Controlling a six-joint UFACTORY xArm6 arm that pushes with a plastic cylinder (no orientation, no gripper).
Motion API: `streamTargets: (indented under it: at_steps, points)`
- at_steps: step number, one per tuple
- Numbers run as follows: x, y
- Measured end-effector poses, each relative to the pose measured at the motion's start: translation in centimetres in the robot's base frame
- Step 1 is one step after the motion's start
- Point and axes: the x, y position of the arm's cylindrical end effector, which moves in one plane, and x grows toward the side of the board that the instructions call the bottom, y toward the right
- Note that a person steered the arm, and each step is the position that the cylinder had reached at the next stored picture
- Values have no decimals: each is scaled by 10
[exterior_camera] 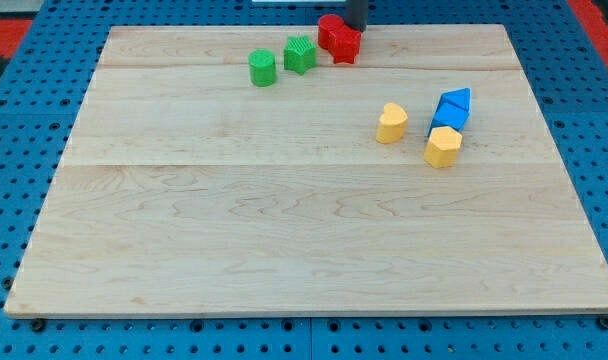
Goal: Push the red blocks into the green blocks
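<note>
- Wooden desk (314,240), pale planks, set on a blue pegboard (4,150); red edging shows at both top corners of the view.
- Dark rod enters at the view's top and is cut off by the frame; only a short stub shows. The tip (356,29) sits at the upper right edge of the red blocks, seemingly touching them; exact contact is hard to judge.
- The rod is this arm's gripper, with nothing seen held in it; the rod only rests against the blocks.
- 2 red blocks (339,39) are pressed together near the desk's top edge; a cylinder behind and a star-shaped block in front.
- Green star-shaped block (300,54) lies just left of the red pair, a thin gap or contact, cannot tell which.
- Green cylinder (263,68) sits just left of that, slightly lower.
- Well apart, right of centre: yellow heart-shaped block (391,123); blue blocks (451,108), outline unclear; another yellow block (443,146) touching the blue from below.
</note>
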Motion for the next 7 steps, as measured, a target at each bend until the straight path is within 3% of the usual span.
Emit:
streamTargets:
  at_steps: [2, 4, 5, 7]
  points:
    - [13, -83]
    - [-1, -105]
    - [-1, -175]
    - [11, -147]
